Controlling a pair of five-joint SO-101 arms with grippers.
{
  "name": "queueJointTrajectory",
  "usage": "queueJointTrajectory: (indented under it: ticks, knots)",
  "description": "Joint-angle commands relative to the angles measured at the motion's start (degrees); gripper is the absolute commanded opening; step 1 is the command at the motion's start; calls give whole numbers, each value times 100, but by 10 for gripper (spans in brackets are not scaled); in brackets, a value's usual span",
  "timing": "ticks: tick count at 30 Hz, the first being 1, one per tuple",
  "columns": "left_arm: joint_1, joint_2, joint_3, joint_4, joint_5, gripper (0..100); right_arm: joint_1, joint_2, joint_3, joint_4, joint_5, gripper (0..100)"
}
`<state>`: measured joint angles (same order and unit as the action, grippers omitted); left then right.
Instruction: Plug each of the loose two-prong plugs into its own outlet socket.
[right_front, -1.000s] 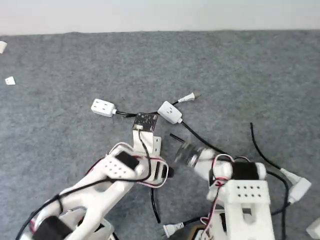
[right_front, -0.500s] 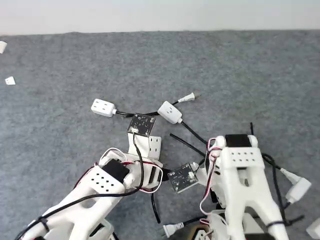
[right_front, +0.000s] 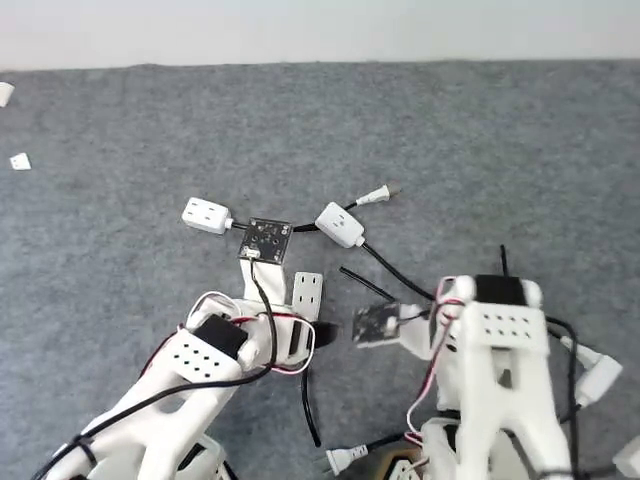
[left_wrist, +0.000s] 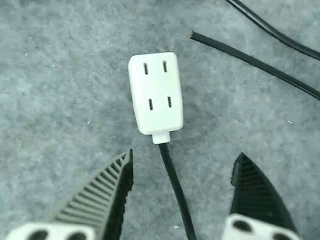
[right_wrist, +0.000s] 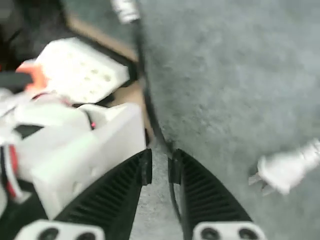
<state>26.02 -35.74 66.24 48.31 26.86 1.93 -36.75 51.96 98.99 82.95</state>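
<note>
Bare carpet (left_wrist: 60, 100) flanks the outlet socket (left_wrist: 155, 93); a loose black cable (left_wrist: 250, 60) lies just beside it.

Grey carpet (right_front: 480, 130) meets a pale wall (right_front: 320, 30).

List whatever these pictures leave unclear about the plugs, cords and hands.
- Right hand: right wrist view, blurred; whether it grips the thin black cord cannot be told.
- White two-prong plug: same view, blurred; prongs indistinct.
- Small white plug near the high view's bottom edge: its cord runs under an arm.
</note>
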Motion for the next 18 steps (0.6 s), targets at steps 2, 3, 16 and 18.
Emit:
queueJointTrajectory:
  ticks: [2,3,16,18]
  knots:
    - [-70,-114,-48,-123,-18,298,391,-734,-413,-453,-1345,111]
    - [-79,-114,-48,-132,-18,297,400,-769,-404,-593,-1697,110]
    - [-88,-158,163,-158,-448,19,884,277,-967,-4,-3411,18]
    - [-88,-158,163,-158,-519,13,954,989,-1363,347,-3077,17]
